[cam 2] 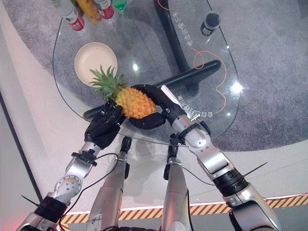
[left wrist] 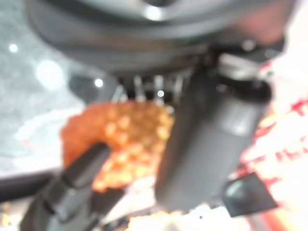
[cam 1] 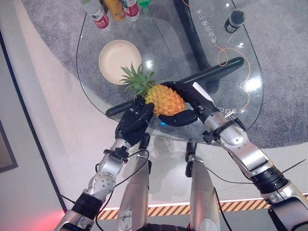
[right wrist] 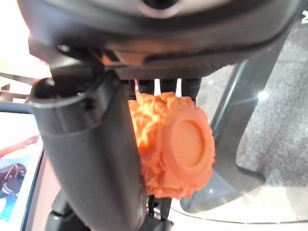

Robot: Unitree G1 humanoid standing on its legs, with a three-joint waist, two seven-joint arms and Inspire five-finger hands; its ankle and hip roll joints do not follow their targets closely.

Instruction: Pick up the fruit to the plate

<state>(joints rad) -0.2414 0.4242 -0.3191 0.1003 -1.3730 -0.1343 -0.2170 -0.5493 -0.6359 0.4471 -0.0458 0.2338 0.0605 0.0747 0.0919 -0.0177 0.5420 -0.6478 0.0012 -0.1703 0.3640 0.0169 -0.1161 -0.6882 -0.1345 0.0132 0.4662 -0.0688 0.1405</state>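
Observation:
A yellow-orange pineapple (cam 1: 164,98) with a green crown (cam 1: 137,79) lies on its side over the near part of the glass table (cam 1: 168,43), crown pointing toward the cream plate (cam 1: 118,60). My right hand (cam 1: 195,103) is shut on it, fingers curled over the far side and thumb under the near side; its round base (right wrist: 185,144) shows in the right wrist view. My left hand (cam 1: 134,120) presses straight fingers against the fruit's near left side, below the crown. In the left wrist view the fruit (left wrist: 130,139) sits between the fingers and thumb (left wrist: 207,144). The plate holds nothing.
Several bottles (cam 1: 101,19) stand at the table's far edge behind the plate. A black cylinder (cam 1: 234,20) stands far right. A dark bar (cam 1: 216,70) runs under the glass, and a thin orange cord (cam 1: 226,53) loops across it. The table's near edge lies just below my hands.

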